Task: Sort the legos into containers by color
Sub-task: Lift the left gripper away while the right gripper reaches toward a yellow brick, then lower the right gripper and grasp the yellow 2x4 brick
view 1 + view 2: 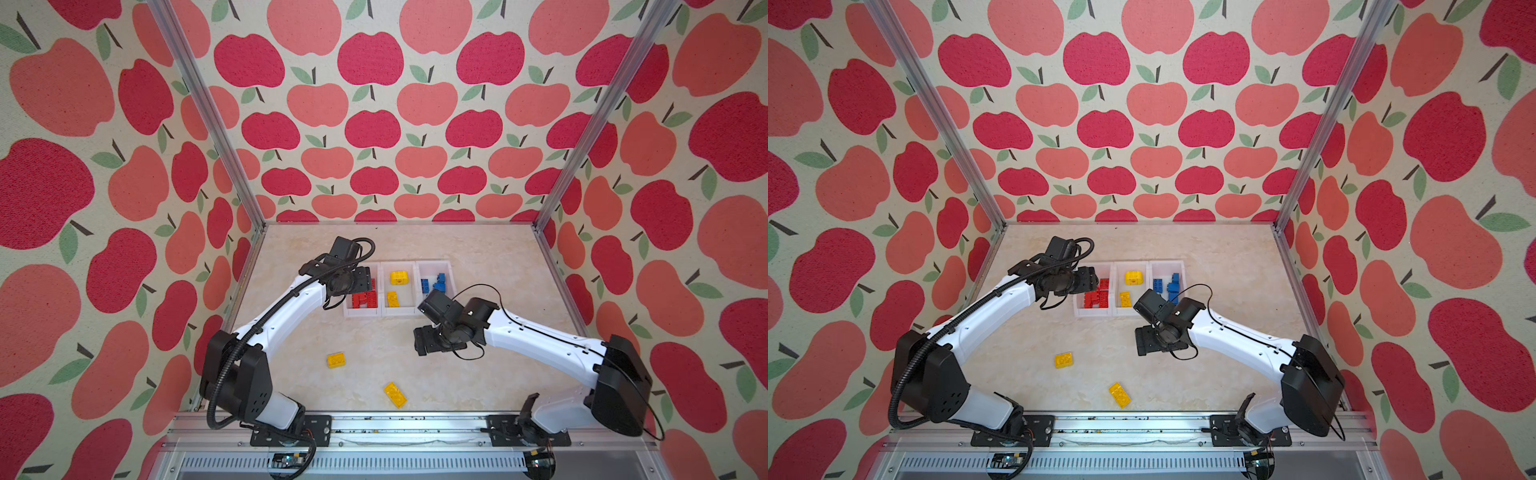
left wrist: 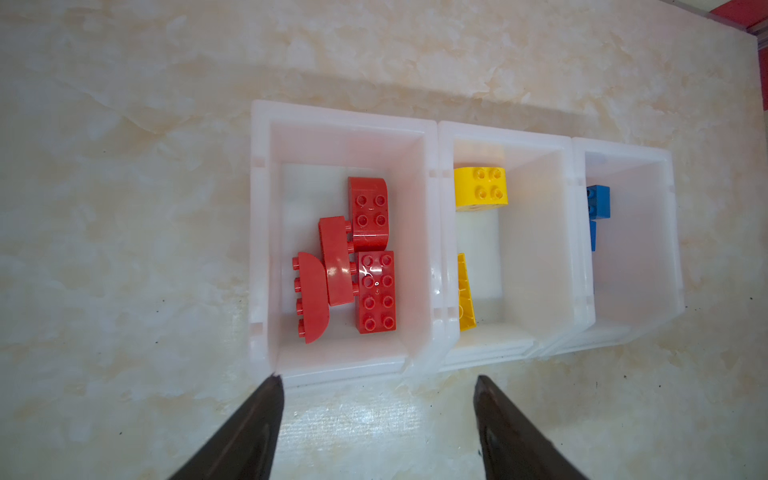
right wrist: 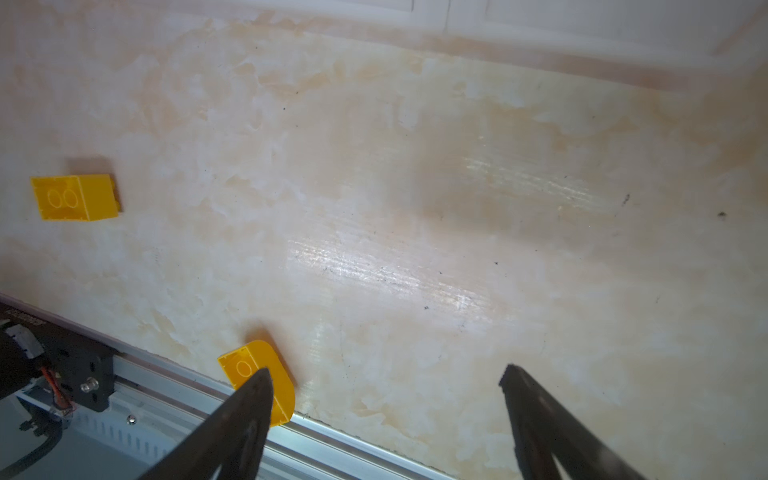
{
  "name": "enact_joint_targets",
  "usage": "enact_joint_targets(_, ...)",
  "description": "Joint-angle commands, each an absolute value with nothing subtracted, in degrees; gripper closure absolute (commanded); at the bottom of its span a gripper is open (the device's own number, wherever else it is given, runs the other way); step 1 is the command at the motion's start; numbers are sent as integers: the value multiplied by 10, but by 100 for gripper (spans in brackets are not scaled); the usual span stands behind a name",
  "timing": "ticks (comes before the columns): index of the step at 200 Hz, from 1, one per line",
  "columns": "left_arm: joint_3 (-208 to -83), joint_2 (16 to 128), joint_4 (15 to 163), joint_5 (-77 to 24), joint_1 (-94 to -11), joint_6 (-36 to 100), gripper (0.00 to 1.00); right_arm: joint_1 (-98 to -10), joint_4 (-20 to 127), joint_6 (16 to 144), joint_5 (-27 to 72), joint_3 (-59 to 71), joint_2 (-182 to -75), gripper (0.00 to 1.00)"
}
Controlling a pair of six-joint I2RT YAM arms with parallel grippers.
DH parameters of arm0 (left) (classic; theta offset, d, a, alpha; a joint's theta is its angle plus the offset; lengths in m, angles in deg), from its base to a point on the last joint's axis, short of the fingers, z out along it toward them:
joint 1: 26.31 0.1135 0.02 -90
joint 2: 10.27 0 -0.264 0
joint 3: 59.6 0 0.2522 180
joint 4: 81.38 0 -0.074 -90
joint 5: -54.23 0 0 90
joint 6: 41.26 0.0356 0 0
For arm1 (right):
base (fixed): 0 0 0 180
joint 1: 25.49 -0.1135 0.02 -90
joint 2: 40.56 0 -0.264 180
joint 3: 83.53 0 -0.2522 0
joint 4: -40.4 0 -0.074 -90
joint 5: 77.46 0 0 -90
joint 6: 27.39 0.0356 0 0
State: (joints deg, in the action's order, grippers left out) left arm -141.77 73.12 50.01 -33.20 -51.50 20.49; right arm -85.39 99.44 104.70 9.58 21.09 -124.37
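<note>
Two yellow legos [image 1: 336, 360] outside containers [image 1: 382, 312], tipped?

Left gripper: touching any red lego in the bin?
Apart. Left wrist view: the left gripper is open, nothing between its fingers; the red legos lie in the bin, clear of both tips.

In both top views the red legos [image 1: 365, 300] are partly covered by the left gripper [image 1: 362, 282]. In the left wrist view the blue legos [image 2: 598, 201] are mostly hidden behind a bin wall [image 2: 579, 249]; in the right wrist view a rounded yellow brick [image 3: 245, 365] is partly masked by the right gripper [image 3: 386, 370]
</note>
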Motion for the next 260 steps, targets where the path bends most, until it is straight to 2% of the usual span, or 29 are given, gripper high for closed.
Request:
enact_joint_targets(1,-1387,692,508,-325,-504,186,24,-891,990,1019,85,185,-1272,11)
enact_joint_targets(79,-1293,583,508,-300,-464,163,17,-1004,993,965,97,121,-1375,12)
enact_joint_targets(156,-1273,552,503,-287,-437,162,13,-1038,1010,939,111,85,-1443,14)
enact_joint_targets(241,-1254,525,498,-283,-424,160,12,-1055,1018,937,110,68,-1490,30)
enact_joint_targets(260,-1252,524,500,-282,-422,160,11,-1057,1019,937,110,64,-1498,36)
